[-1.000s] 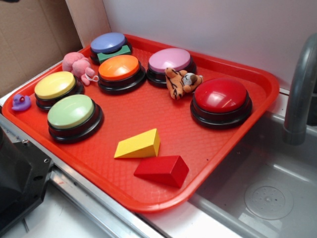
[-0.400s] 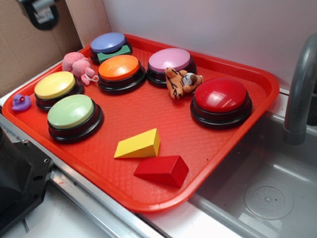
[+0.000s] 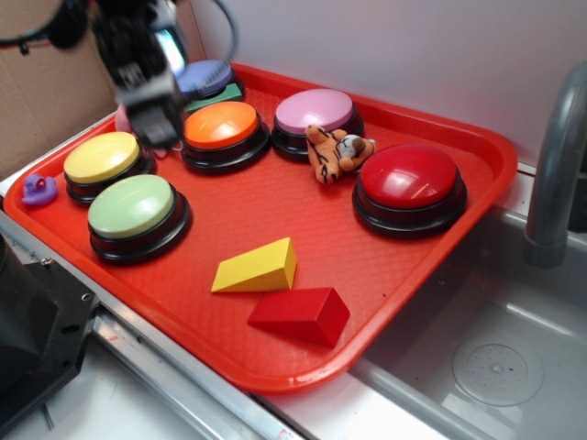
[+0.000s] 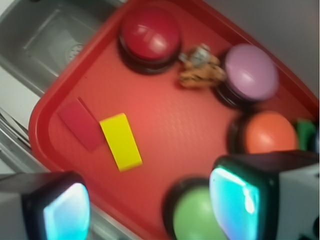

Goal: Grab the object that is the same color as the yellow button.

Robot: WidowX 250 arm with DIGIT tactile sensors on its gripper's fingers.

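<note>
One second ago no arm showed; now the black gripper point(image 3: 158, 137), jaws spread wide and empty, hangs beside the pale yellow domed button point(image 3: 102, 157), well apart from the smooth yellow wedge block point(image 3: 256, 269) touching the red wedge block point(image 3: 301, 314). The approach has only begun. No writing is legible.
</note>
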